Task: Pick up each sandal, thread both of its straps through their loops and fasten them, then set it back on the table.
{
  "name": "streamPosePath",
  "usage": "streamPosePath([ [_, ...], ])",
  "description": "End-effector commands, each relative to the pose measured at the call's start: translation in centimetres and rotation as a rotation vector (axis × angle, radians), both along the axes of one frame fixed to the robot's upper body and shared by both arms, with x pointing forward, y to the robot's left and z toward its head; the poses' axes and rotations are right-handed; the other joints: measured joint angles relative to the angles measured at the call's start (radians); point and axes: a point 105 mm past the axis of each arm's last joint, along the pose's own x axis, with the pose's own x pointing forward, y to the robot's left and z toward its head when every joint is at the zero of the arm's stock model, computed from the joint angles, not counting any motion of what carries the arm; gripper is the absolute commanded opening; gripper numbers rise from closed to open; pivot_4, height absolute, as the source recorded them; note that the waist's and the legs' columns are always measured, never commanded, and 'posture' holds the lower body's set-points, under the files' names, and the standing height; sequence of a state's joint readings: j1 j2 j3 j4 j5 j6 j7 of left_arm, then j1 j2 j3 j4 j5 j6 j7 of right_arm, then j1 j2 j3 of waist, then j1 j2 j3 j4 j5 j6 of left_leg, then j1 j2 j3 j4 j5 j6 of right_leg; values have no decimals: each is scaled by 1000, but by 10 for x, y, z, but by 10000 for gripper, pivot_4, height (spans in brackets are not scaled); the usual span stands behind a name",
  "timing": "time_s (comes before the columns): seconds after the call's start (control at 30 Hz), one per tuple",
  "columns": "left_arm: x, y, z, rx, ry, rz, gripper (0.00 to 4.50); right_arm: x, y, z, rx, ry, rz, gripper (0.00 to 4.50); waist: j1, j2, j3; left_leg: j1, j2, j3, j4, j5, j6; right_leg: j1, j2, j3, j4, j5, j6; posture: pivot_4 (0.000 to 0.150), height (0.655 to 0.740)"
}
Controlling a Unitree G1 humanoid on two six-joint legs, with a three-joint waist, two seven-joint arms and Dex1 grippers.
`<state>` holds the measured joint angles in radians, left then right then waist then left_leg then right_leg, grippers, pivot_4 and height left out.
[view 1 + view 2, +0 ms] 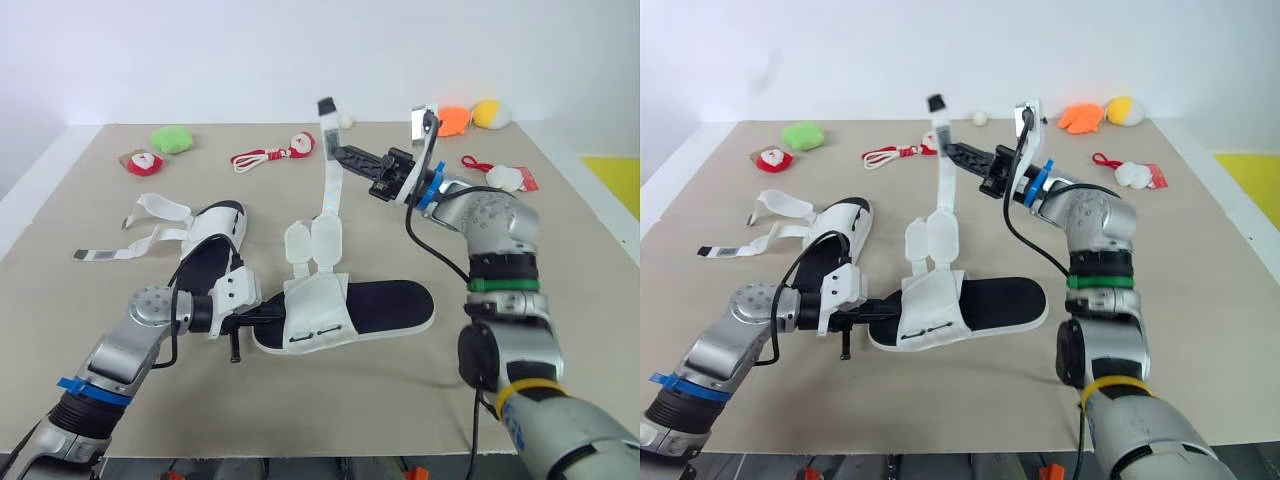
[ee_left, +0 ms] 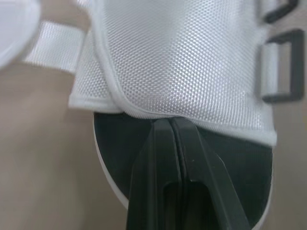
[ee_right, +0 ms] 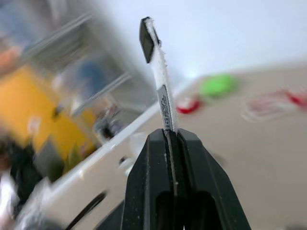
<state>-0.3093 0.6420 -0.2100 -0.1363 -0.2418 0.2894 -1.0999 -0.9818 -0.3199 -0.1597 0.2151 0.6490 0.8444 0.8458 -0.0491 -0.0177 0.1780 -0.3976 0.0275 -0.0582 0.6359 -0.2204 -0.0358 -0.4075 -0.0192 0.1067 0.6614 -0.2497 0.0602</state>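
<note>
Right end effector point(image 1: 340, 153) clamps the strap point(image 1: 330, 190), likely limp, at 12 o'clock; left end effector point(image 2: 171, 125) pinches the light-looking sandal point(image 1: 390, 305) by the edge of its white upper.

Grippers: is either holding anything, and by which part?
Right gripper pinches the long strap of the near sandal, in its upper part, below the tip. Left gripper is shut on the same sandal at the edge of its white upper.

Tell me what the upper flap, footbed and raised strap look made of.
Upper flap: white woven fabric, matte; basket weave visible.
Footbed: black, smooth, matte; probably foam or rubber.
Strap: white webbing with fuzzy edges, perhaps hook-and-loop; dark tip, material unclear.
</note>
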Motion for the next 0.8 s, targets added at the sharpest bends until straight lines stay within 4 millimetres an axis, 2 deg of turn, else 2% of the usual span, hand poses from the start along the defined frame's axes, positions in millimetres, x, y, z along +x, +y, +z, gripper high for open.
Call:
streamPosePath([
  [0.03, -7, 7, -32, 83, 116, 15, 0, -58, 16, 28, -116, -401, 148, 909, 1, 0, 0, 0, 0, 0, 0, 0, 0, 0, 0, 0, 0, 0, 0, 1500, 7400],
  [0.2, -5, 6, -32, 80, 117, 12, 0, -96, 29, -14, -416, -811, 254, 909, -1, -1, -1, 1, 0, 0, 0, 0, 0, 1, 0, 0, -1, -1, -1, 1500, 7400],
  [0.3, -5, 7, -32, 80, 118, 10, 0, -114, 27, -45, -554, -1085, 352, 909, 0, -2, -1, 3, 0, 1, 0, 0, 0, 2, 0, 0, -1, -1, -1, 1500, 7400],
  [0.53, -4, 7, -32, 84, 119, 6, 0, -117, 15, -75, -613, -1425, 444, 909, -1, -4, -1, 6, 0, 2, 0, 0, -1, 4, 0, 1, -1, 0, -2, 1500, 7400],
  [0.8, -7, 10, -33, 87, 125, 11, 0, -130, 7, -105, -624, -1653, 593, 909, 0, -4, -1, 6, 1, 2, 0, 0, -1, 5, 0, 1, -1, -1, -4, 1500, 7400],
])
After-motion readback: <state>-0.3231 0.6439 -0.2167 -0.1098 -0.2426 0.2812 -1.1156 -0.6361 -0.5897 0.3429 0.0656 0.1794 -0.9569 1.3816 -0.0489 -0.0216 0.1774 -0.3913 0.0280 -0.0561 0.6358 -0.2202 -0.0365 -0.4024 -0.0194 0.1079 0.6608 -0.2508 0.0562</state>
